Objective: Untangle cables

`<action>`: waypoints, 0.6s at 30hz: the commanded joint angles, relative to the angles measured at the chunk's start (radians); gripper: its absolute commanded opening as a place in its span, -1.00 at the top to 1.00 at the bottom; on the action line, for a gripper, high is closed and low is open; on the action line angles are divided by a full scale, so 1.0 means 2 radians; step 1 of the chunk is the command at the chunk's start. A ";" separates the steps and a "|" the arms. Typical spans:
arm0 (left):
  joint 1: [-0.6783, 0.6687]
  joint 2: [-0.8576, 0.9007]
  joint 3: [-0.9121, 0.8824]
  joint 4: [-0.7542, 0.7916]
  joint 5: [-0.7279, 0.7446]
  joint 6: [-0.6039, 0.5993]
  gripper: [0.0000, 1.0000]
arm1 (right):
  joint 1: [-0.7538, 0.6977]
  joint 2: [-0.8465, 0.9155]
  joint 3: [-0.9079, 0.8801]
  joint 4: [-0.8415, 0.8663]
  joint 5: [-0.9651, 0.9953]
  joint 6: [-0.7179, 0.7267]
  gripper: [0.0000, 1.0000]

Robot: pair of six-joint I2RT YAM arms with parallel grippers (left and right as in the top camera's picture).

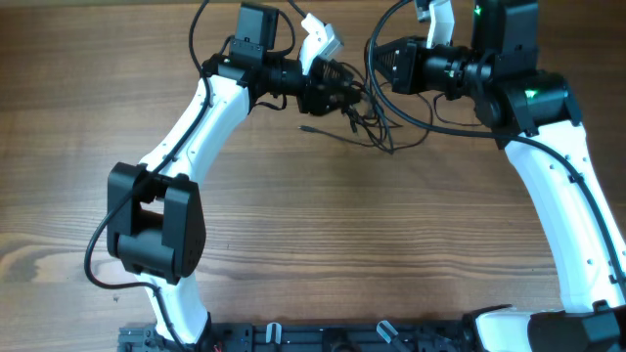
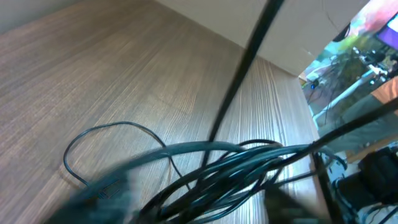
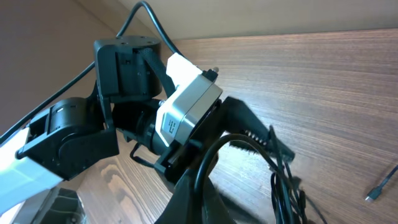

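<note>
Cables (image 1: 383, 135): tangled, hanging above table (image 1: 293, 235). Left gripper (image 1: 350, 98): sunk in tangle, part open. Right gripper (image 1: 377, 59): closed.

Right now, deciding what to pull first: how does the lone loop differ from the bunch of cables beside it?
The lone loop is one strand; the bunch is many strands packed together. The lone loop curves wide around bare table; the bunch runs in close, nearly straight lines. Both are thin and black.
</note>
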 commanded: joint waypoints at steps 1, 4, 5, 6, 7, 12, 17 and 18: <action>-0.001 0.006 0.009 0.001 0.009 0.002 -0.40 | 0.000 -0.002 0.005 0.005 -0.018 0.000 0.92; -0.001 0.006 0.009 0.001 0.009 0.002 0.30 | 0.000 -0.002 0.005 0.005 -0.018 0.001 0.91; -0.001 0.006 0.009 0.001 0.009 0.002 0.42 | 0.000 -0.002 0.005 0.005 -0.018 0.000 0.92; -0.001 0.006 0.009 0.001 0.009 0.003 0.52 | 0.000 -0.002 0.005 0.005 -0.018 0.001 0.91; -0.001 0.006 0.009 0.002 0.009 0.003 0.63 | 0.000 -0.002 0.005 0.005 -0.018 0.001 0.92; -0.001 0.006 0.009 0.000 -0.002 0.002 0.92 | 0.000 -0.002 0.005 0.005 -0.018 0.001 0.92; -0.001 0.006 0.009 -0.014 -0.012 0.002 0.59 | 0.000 -0.002 0.005 0.005 -0.018 0.001 0.91; -0.001 0.006 0.009 -0.016 -0.012 0.002 0.31 | 0.000 -0.002 0.005 0.005 -0.018 0.001 0.91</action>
